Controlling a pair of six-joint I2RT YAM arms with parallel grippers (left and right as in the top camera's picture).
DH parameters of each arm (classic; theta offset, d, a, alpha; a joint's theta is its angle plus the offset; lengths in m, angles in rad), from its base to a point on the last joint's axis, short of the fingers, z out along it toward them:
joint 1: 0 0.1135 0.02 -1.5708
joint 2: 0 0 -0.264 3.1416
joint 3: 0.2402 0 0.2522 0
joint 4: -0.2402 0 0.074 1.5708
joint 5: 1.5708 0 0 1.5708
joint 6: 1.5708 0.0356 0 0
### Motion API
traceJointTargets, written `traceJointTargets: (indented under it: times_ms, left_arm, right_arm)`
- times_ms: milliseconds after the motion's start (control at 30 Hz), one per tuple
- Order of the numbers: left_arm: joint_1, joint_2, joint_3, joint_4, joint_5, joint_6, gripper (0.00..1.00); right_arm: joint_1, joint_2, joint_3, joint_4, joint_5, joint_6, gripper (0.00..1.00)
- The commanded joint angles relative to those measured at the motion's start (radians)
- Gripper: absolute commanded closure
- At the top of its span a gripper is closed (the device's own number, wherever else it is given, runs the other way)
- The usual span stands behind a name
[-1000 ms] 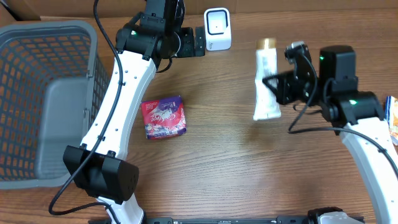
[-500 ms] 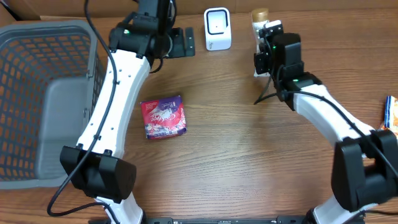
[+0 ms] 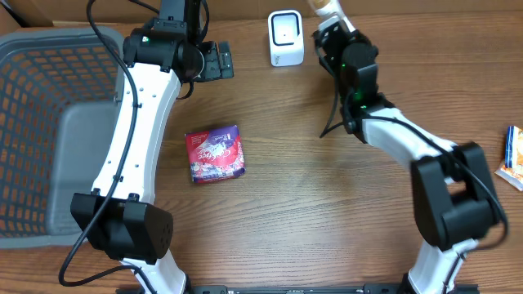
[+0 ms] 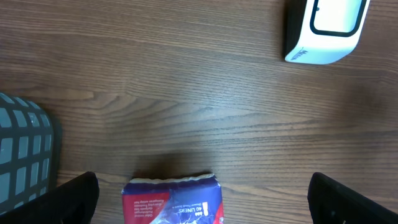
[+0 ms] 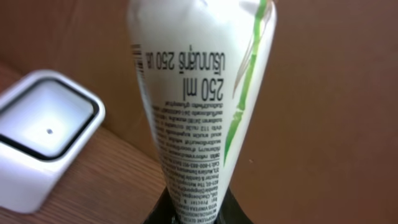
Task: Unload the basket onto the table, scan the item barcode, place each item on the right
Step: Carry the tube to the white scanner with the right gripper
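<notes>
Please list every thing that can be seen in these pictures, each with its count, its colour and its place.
basket: one, grey, left end of the table
scanner: one, white with a black frame, far side, near the middle
tube: one, white with a green stripe, held up beside the scanner
red packet: one, red and purple, lying on the table, left of the middle
small packet: one, orange, blue and white, right edge, partly out of view
table: one, brown wood, under everything
left tool: one, black, open and empty, left of the scanner
right tool: one, black, shut on the tube
</notes>
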Motion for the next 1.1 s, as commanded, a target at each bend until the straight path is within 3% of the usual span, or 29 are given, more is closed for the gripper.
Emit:
traceJointTargets:
  times_ms: [0,167,400,533,1067]
  left_arm:
    - [-0.002,-0.034,0.017,-0.005,-0.016,0.007,0.00]
    - [-0.002,-0.034,0.017,-0.005,-0.016,0.007,0.00]
    - [-0.002,-0.034,0.017,-0.005,-0.016,0.007,0.00]
    - [-0.002,-0.034,0.017,-0.005,-0.016,0.007,0.00]
    - [-0.002,-0.034,0.017,-0.005,-0.016,0.007,0.00]
  right_arm:
    - [0.023,0.088,0.101,0.076,0.064,-0.214,0.96]
    - [0.036,0.206,0.238,0.089,0.054,-0.268,0.96]
    - [0.050,0.396,0.423,0.089,0.031,-0.457,0.96]
    - [0.051,0.464,0.495,0.089,0.024,-0.477,0.96]
    - [0.055,0.526,0.539,0.096,0.037,-0.736,0.96]
